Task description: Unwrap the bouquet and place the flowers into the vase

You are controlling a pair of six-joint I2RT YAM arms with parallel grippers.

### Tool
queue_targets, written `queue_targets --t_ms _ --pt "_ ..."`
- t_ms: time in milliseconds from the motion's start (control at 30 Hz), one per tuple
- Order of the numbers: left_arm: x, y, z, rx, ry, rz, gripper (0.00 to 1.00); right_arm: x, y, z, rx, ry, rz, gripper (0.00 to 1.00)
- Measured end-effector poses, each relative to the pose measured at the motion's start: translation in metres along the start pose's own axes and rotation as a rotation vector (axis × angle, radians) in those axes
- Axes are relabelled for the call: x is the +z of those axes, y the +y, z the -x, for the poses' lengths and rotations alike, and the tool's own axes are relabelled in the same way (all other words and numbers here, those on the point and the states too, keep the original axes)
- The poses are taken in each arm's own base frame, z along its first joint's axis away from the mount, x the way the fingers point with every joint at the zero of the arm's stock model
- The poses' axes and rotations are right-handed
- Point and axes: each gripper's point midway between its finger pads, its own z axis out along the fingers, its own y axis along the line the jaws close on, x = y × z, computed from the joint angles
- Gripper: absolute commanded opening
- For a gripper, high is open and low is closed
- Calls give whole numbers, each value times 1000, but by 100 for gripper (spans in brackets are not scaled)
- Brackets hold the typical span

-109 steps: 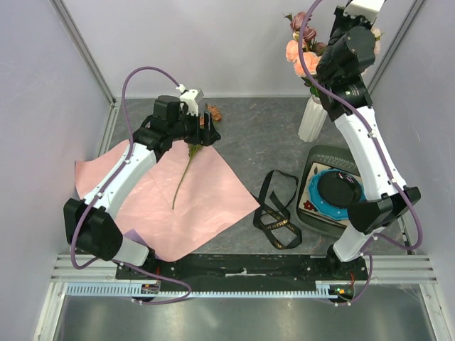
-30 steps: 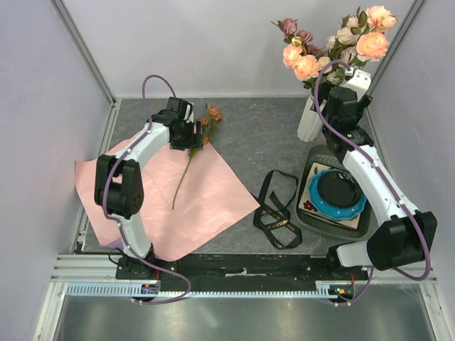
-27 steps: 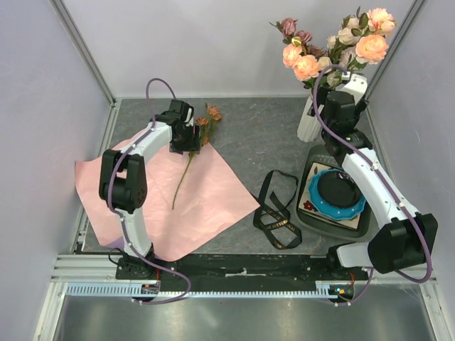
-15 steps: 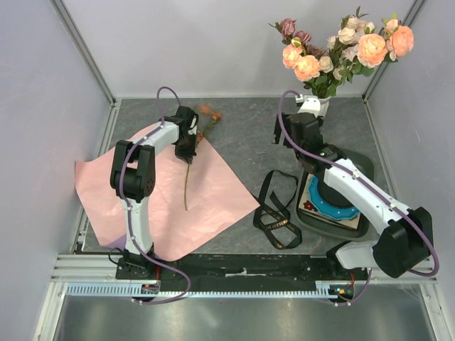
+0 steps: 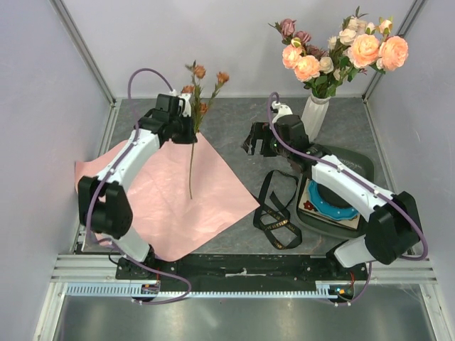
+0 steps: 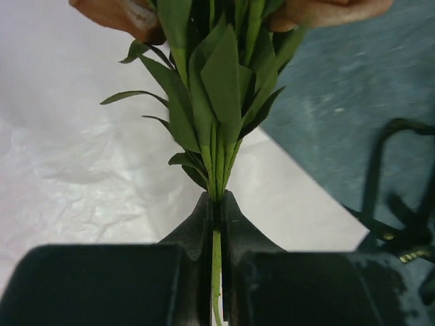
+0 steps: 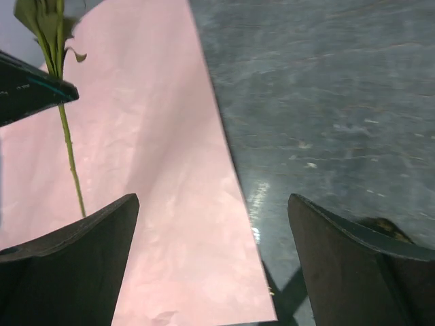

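The bouquet is undone: its pink paper (image 5: 156, 206) lies flat on the table. My left gripper (image 5: 190, 128) (image 6: 216, 198) is shut on the thin green stem (image 6: 217, 238) of one flower (image 5: 201, 72) and holds it upright above the paper, its orange buds on top and the stem (image 5: 190, 174) hanging down. The white vase (image 5: 313, 117) stands at the back right with several pink and peach flowers (image 5: 334, 53) in it. My right gripper (image 5: 252, 140) (image 7: 212, 198) is open and empty, low over the table between paper (image 7: 149, 204) and vase, and looks toward the held stem (image 7: 68, 153).
A black ribbon (image 5: 277, 213) (image 6: 394, 224) lies loose on the grey table right of the paper. A blue round dish with a black centre (image 5: 316, 206) sits on a dark tray (image 5: 355, 165) at the right. Light walls and metal posts enclose the table.
My left gripper has shut on the stem and raised the flower upright off the paper. The right arm has come away from the vase, down and left toward the table's middle.
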Motion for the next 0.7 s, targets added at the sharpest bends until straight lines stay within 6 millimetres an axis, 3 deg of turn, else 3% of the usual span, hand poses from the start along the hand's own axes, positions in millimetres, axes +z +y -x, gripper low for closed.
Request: queue_targets --t_ms 100,200,433,700 --pt "-33 -32 26 32 -134 -150 2 6 22 -6 40 35 118 98" --pt "-51 -60 38 68 -201 -286 2 5 45 -1 68 32 231 94" --pt "-61 -104 22 95 -167 -528 2 -5 85 14 63 -17 410 74" --pt "-77 -139 14 151 -156 -681 2 -9 100 26 59 -69 461 60"
